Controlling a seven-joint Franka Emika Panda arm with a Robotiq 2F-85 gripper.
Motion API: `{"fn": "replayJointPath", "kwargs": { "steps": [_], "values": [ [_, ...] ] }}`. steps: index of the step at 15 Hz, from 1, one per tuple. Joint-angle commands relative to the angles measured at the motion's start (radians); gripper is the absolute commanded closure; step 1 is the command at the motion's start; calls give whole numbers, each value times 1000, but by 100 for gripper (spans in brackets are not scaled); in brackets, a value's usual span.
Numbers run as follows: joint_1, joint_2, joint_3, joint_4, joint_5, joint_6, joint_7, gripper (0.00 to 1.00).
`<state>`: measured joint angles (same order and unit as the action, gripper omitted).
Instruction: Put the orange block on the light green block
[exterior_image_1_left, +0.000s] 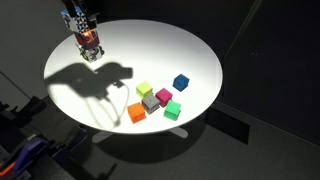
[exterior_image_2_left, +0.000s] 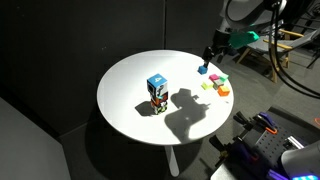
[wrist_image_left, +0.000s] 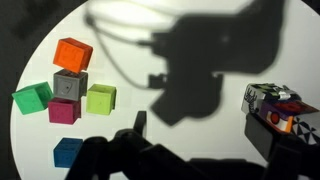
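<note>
Wrist view, near to far, places given from the grey block. Nearest: gripper, dark against its own shadow, spread of the jaws impossible to tell, nothing seen held. In an exterior view, hanging above the table near the grey block's cluster. Next: blue block, apart from the grey block on its near side. Then magenta block against the grey block's near face, green block just beside one flank, and light green block just beside the opposite flank, top bare. Farthest of the cluster: orange block, against the grey block's far face, not yet lifted. Well apart from the grey block, across the table: tower of printed cubes, standing. Likely failures, judged from this layout:
- a fingertip landing on the grey block during descent on the orange block, for want of clearance on that side, so pushing the cluster and shifting the light green block;
- a skewed grip, giving a tilted release and a slide off the small top;
- an off-centre placing, ending in a topple onto the magenta block.

Writing: a 4 on the tower's blue top, its other print colourful but too small to read; no brand or label legible anywhere.
</note>
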<state>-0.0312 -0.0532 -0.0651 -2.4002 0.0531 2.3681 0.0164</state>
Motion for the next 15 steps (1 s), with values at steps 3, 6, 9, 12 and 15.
{"fn": "replayJointPath", "kwargs": {
  "steps": [3,6,9,12,15],
  "values": [
    [-13,9,0,-1,-2,3,4,0],
    [-30,26,-15,0,0,18,7,0],
    [-53,58,-34,6,18,49,-20,0],
    [-70,104,-46,14,49,110,-58,0],
    [-81,169,-47,31,91,195,-49,0]
  ]
}}
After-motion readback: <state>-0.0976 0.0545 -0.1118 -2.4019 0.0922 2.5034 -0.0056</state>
